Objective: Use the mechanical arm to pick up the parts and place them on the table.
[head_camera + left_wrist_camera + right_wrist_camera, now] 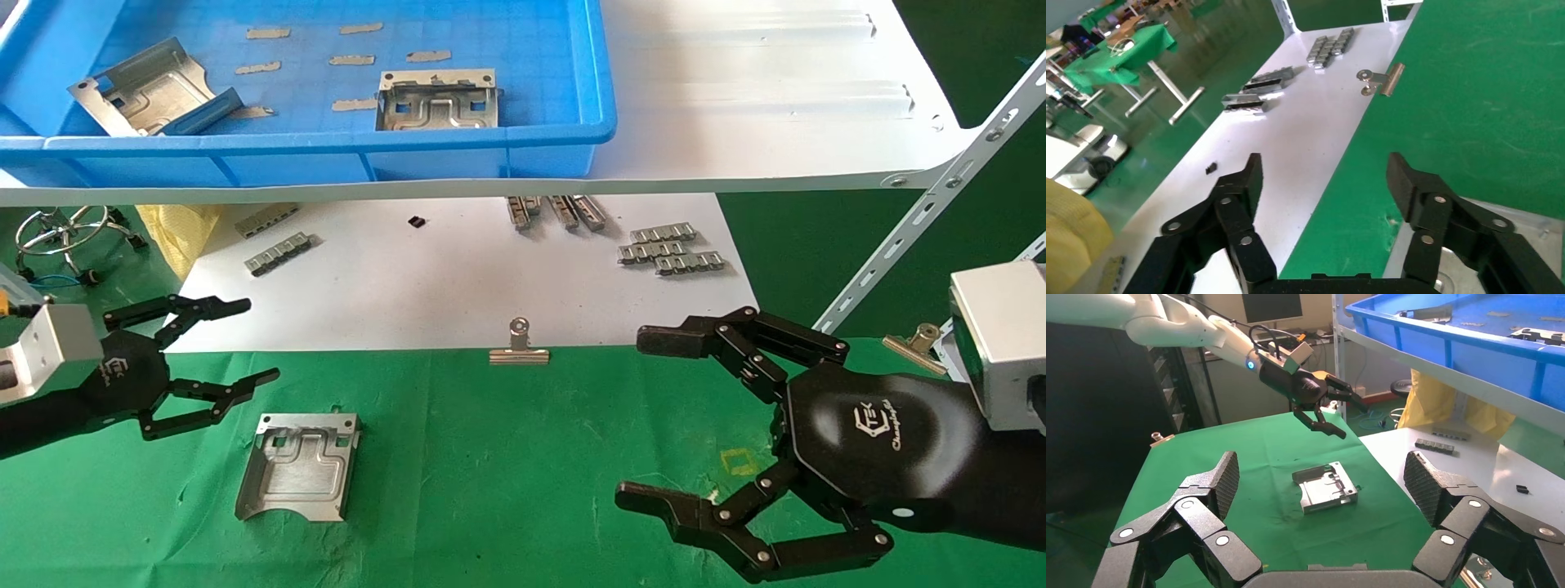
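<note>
Covering the table (507, 457), wrinkled green cloth, workshop beyond.

Left edge of head view: my left arm is cut off behind its grey wrist block (45, 351).
Right edge of head view: my right arm runs out of the picture past its wrist block (1001, 347).
Blue tray (327, 151): its far end is cut off by the top edge.
Shelf board (776, 163): it hides the far part of the white sheet (458, 278) and of some grey strips (556, 211).
Small black piece (416, 221): too small to tell.
Left wrist view: most of the plate (1535, 223) on the tabletop (1486, 110) is out of the frame, and a finger covers part of the rest.
</note>
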`<action>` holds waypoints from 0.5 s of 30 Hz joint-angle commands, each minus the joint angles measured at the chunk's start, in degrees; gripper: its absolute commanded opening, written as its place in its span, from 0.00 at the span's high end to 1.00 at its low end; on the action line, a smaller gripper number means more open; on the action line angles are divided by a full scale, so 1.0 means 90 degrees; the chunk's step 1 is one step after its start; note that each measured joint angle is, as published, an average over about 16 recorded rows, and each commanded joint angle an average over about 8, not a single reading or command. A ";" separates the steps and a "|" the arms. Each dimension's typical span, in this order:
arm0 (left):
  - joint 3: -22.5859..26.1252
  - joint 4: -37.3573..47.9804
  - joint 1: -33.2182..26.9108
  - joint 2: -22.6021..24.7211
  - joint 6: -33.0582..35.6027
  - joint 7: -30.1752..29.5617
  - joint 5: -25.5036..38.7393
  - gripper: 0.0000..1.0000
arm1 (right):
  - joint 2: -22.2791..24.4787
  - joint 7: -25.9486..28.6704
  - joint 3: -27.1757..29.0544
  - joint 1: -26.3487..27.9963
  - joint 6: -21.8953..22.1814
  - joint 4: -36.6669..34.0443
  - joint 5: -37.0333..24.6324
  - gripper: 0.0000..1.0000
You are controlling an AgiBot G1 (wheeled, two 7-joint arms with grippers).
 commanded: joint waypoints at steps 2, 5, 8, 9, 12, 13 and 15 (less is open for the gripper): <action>-0.0075 0.0031 0.0062 -0.0017 0.0010 -0.0191 -0.0135 0.00 | 0.0000 0.0000 0.0000 0.0000 0.0000 0.0000 0.0000 0.00; -0.0055 -0.0001 0.0051 -0.0016 0.0007 -0.0126 -0.0091 0.00 | 0.0000 0.0000 0.0000 0.0000 0.0000 0.0000 0.0000 0.00; -0.0066 -0.0100 0.0067 -0.0024 -0.0003 -0.0154 -0.0066 0.00 | 0.0000 0.0000 0.0000 0.0000 0.0000 0.0000 0.0000 0.00; -0.0082 -0.0163 0.0086 -0.0031 -0.0009 -0.0195 -0.0066 0.00 | 0.0000 0.0000 0.0000 0.0000 0.0000 0.0000 0.0000 0.00; -0.0177 -0.0433 0.0190 -0.0067 -0.0029 -0.0437 -0.0112 0.00 | 0.0000 0.0000 0.0000 -0.0001 0.0000 -0.0001 0.0000 0.00; -0.0214 -0.0547 0.0231 -0.0082 -0.0038 -0.0531 -0.0125 0.00 | 0.0000 0.0000 0.0000 -0.0001 0.0000 -0.0001 0.0000 0.00; -0.0298 -0.0811 0.0325 -0.0115 -0.0061 -0.0750 -0.0155 0.00 | 0.0000 0.0000 0.0000 -0.0001 0.0000 -0.0001 0.0000 0.00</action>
